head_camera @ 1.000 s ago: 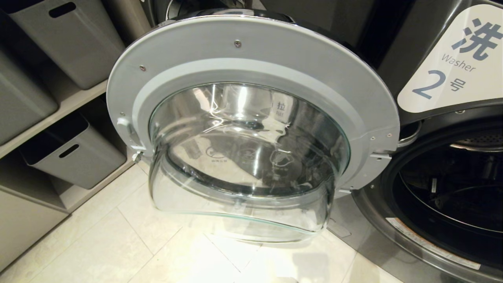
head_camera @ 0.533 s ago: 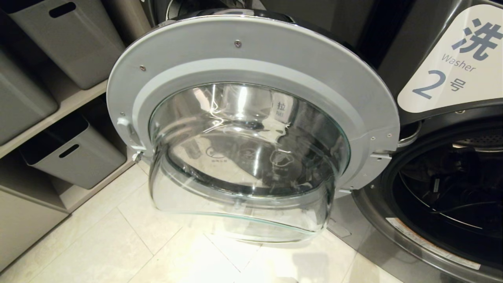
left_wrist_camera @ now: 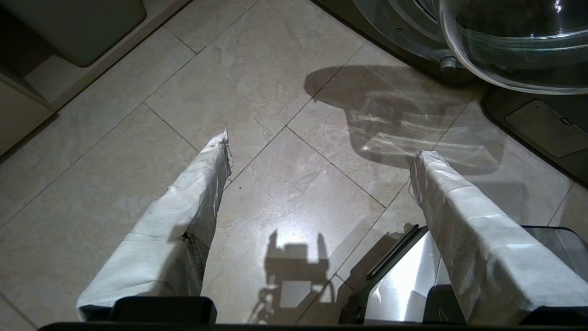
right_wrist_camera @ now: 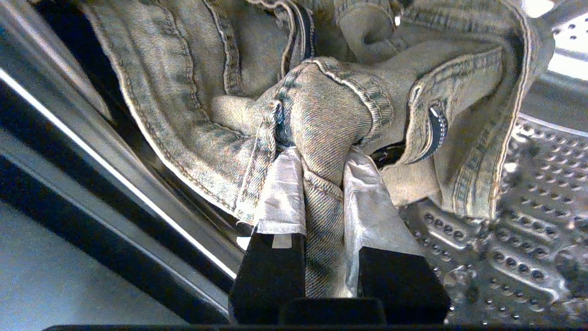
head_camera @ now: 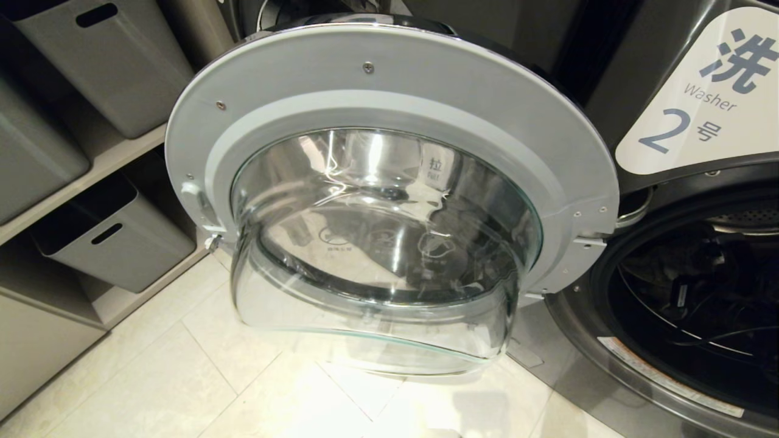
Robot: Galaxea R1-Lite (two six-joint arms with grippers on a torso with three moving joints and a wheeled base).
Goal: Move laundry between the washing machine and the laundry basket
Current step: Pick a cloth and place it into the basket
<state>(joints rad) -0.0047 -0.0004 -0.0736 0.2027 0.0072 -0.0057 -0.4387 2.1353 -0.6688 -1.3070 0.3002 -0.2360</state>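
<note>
Jeans [right_wrist_camera: 321,105] newly at drum mouth [head_camera: 584,292]

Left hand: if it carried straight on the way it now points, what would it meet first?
The left hand hangs open and empty, pointing down at the tiled floor. Nothing lies between its fingers and the tiles, so it would probably meet bare floor first.

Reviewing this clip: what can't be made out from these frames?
- Laundry basket: in no view.
- Right claw: shut on the denim garment in its wrist view; in the head view the dark drum hides it.
- Garment type: bunched folds hide its shape.
- Left claw: open over the floor, outside the head view.
</note>
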